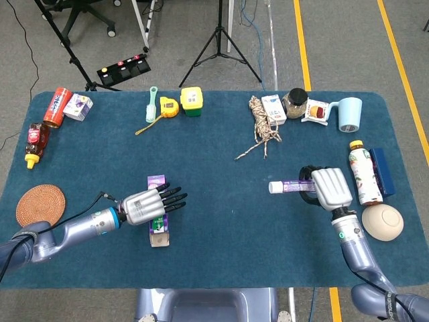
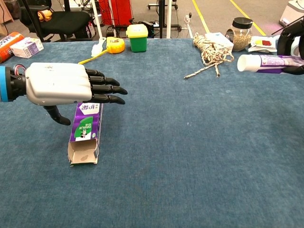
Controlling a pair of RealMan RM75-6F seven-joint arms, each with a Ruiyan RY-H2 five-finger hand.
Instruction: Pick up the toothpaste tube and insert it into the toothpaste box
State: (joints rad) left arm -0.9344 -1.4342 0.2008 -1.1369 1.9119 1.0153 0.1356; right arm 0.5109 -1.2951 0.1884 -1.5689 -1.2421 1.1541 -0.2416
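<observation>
Your right hand (image 1: 330, 188) is wrapped around the white-and-purple toothpaste tube (image 1: 289, 187), fingers curled on the tail end, white cap pointing toward the robot's left, tube roughly level and seemingly lifted off the blue carpeted tabletop (image 1: 221, 221). Your left hand (image 2: 59, 83) is empty, fingers spread and stretched flat, hovering over the far half of the purple cardboard toothpaste box (image 2: 85, 128); can't tell if it touches. Box lies flat, open flap end facing the robot, well apart from the tube. Risks: the box is light and unpinned, so pushing the cap in will likely just slide it along the tabletop unless the left hand presses it down. Tube axis and box axis sit about crosswise, so you need a big wrist turn; a grip that far back could let the cap droop and catch the flap. The left hand could also flatten the box opening if it presses hard.
</observation>
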